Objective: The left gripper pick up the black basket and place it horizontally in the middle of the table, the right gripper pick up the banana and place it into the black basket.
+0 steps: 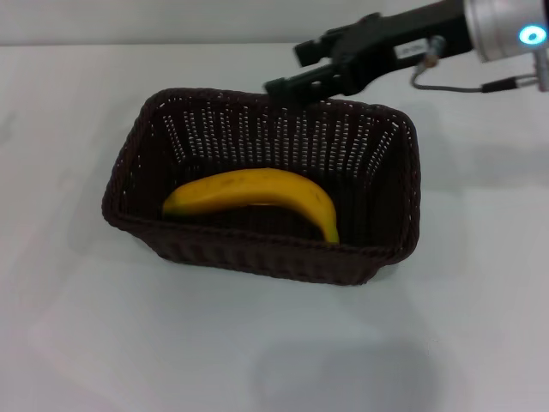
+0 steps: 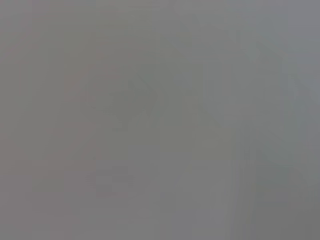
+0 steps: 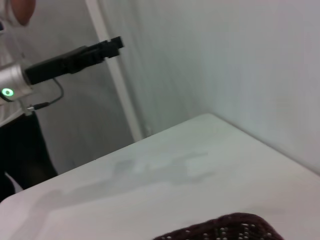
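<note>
Below the spread jaws of the right gripper (image 1: 292,69), the large rectangular dark brown-black woven basket (image 1: 257,249) stands on the plain flat white table (image 1: 86,343), with its long side across the robot's front. The curved ripe yellow banana (image 1: 249,189) lies on the basket floor, below the jaws and nearer to the robot than they are. Its dark stem end points to the near corner on the robot's right. Nothing is between the two black fingers. They hang just over the far braided rim and appear to be apart from it.

I judge that both placements are done and that the step in hand is to take the right arm away. To do this well, the gripper should first go straight up, so the lower finger does not catch the rim and drag or tip the basket. Only after that should it go back toward the robot's right side. The jaws can be left apart, because closing them so near the wicker gains nothing.

The left gripper (image 3: 112,44) shows only in the right wrist view, raised in the air well apart from the basket's edge (image 3: 225,227). It is open. The left wrist view shows nothing useful.
</note>
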Controlling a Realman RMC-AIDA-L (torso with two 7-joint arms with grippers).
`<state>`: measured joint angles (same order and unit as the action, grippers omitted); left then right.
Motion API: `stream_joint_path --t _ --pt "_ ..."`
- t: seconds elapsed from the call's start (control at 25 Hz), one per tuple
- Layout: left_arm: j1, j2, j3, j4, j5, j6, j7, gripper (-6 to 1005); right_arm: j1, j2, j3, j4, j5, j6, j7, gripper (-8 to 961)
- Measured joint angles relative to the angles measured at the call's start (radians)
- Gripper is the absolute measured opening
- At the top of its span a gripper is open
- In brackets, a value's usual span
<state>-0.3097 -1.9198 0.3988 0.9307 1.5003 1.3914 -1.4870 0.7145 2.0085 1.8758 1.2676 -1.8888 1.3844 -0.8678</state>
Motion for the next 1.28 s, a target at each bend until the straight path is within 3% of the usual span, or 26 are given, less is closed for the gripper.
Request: stream_joint_path --t 0.16,0.32,0.48,0.6,0.8,0.88,1.12,1.28 --pt "0.013 -0.005 0.0 -0.003 -0.021 0.0 0.019 894 -0.072 0.0 0.07 0.0 0.012 0.003 -0.102 772" --pt "0.037 -0.026 0.0 -0.004 -0.072 0.002 0.065 894 -0.167 0.002 0.137 -0.011 0.089 -0.023 -0.258 840" --pt "0.067 -0.043 0.0 -0.042 -0.153 0.006 0.146 894 -0.281 0.003 0.192 -0.09 0.277 -0.127 -0.501 854" --pt "0.081 -0.046 0.0 -0.111 -0.225 0.014 0.199 894 -0.333 0.001 0.202 -0.219 0.458 -0.226 -0.712 852" --pt "0.093 -0.053 0.0 -0.234 -0.281 0.036 0.283 894 -0.346 0.001 0.269 -0.464 0.674 -0.265 -1.049 850" --pt "0.11 -0.083 0.0 -0.263 -0.287 0.054 0.34 894 -0.347 0.002 0.281 -0.565 0.787 -0.263 -1.189 850" --pt "0.131 -0.121 0.0 -0.341 -0.29 0.094 0.411 894 -0.35 0.005 0.279 -0.759 1.024 -0.261 -1.517 850" --pt "0.139 -0.147 0.0 -0.449 -0.332 0.148 0.559 894 -0.35 0.006 0.276 -0.82 1.079 -0.258 -1.6 850"
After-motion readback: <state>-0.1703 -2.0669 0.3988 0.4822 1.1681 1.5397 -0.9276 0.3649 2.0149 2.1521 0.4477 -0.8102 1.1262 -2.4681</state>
